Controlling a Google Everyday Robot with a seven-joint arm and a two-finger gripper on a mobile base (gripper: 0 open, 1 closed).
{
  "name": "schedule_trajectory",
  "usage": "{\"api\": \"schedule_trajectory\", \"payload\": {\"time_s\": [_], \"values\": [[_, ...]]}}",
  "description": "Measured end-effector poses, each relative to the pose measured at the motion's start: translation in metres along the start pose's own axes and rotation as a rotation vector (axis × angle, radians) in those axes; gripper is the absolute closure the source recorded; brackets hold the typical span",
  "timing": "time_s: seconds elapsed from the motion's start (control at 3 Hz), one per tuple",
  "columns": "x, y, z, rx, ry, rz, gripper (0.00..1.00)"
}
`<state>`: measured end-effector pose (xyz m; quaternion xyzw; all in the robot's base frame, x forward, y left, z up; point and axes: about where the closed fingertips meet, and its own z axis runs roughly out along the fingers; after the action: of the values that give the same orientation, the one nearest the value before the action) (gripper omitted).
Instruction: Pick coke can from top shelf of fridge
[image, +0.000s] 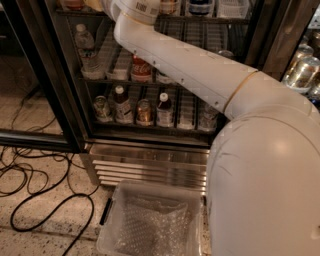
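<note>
The fridge (150, 152) stands open in front of me, with drinks on its wire shelves. The top shelf (210, 20) runs along the top edge of the view, and only the bases of the things on it show. A reddish base (74, 4) sits at the shelf's left end; I cannot tell whether it is the coke can. My white arm (190, 65) reaches up and left into the fridge, and its wrist (136, 7) is cut off at the top edge. The gripper is out of view above the frame.
A red Coca-Cola can (141, 69) and a water bottle (86, 50) stand on the middle shelf. A brown-gold can (144, 111) and bottles stand on the lower shelf. The glass door (35, 100) is open at left. A clear plastic bin (150, 220) and black cables (45, 200) lie on the floor.
</note>
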<state>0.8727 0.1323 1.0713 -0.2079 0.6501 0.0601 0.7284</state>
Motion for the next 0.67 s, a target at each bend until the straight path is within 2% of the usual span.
{"api": "schedule_trajectory", "payload": {"time_s": [0.33, 0.67], "values": [[-0.0005, 0.0014, -0.0023, 0.0, 0.0, 0.0, 0.22], [-0.0001, 0.0008, -0.0016, 0.001, 0.001, 0.001, 0.21]]}}
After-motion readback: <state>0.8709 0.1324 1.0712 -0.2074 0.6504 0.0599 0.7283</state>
